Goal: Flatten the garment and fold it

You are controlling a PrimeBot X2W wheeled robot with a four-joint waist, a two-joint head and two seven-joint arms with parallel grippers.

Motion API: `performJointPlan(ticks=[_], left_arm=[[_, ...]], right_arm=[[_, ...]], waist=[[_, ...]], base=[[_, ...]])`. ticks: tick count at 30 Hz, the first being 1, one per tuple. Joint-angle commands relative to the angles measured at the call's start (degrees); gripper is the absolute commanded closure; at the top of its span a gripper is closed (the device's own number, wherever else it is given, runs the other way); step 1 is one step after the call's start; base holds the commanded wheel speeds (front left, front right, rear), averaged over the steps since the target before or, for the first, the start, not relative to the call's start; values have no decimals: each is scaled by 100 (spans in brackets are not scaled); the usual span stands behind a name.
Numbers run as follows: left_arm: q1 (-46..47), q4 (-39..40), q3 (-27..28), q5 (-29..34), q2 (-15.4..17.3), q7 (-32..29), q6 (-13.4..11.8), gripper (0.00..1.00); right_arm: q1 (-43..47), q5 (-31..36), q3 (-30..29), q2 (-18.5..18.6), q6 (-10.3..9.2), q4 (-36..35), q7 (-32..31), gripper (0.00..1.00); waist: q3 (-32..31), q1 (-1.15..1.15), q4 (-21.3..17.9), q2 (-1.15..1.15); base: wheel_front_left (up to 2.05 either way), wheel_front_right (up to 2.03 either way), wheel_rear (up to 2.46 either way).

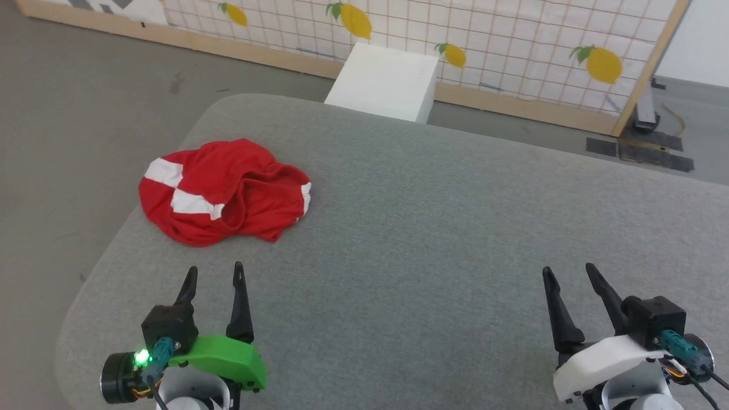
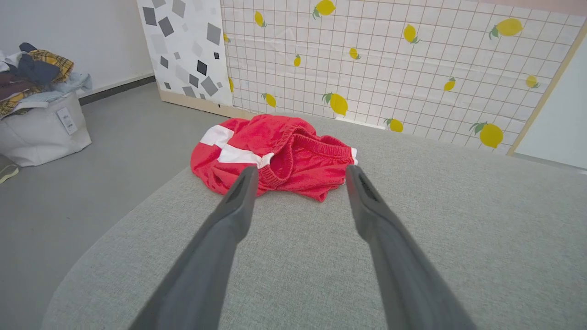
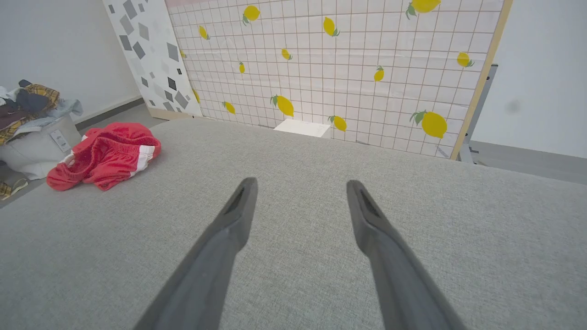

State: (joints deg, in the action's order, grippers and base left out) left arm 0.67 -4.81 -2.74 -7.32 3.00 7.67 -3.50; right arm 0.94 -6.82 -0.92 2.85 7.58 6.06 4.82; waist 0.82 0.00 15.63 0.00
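Two grippers stand over the grey padded table (image 1: 433, 239): the left gripper (image 1: 216, 267) and the right gripper (image 1: 568, 267), each with its jaws spread wide and with nothing between them. The garment (image 1: 228, 191) lies crumpled in a heap near the table's far left corner, ahead of the left gripper without touching it, and well apart from the right gripper.

You find no writing here that you can read. The white tag (image 2: 67, 120) on the pale laundry bag (image 2: 41, 140) carries dark print, too small for you to make out.
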Motion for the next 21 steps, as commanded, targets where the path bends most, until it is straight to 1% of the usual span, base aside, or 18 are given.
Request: performJointPlan(ticks=[1,6,7,21], left_arm=[[4,-35,-19,-100,-6,65,-48,0],[7,-130,-62,-163,-7,125,-123,0],[8,-174,-81,-201,-7,158,-163,0],[-5,-243,-144,-400,11,260,-339,0]], right_arm=[[-17,-57,-16,1,-5,20,16,0],[-20,-64,-21,2,-5,22,-12,0],[-16,-48,-20,2,-5,18,-30,0],[13,-145,-19,2,-6,-60,-141,0]], waist=[[20,0,108,0],[24,0,279,0],[22,0,369,0],[-3,0,790,0]], base=[[0,0,0],[0,0,0],[0,0,0],[0,0,0]])
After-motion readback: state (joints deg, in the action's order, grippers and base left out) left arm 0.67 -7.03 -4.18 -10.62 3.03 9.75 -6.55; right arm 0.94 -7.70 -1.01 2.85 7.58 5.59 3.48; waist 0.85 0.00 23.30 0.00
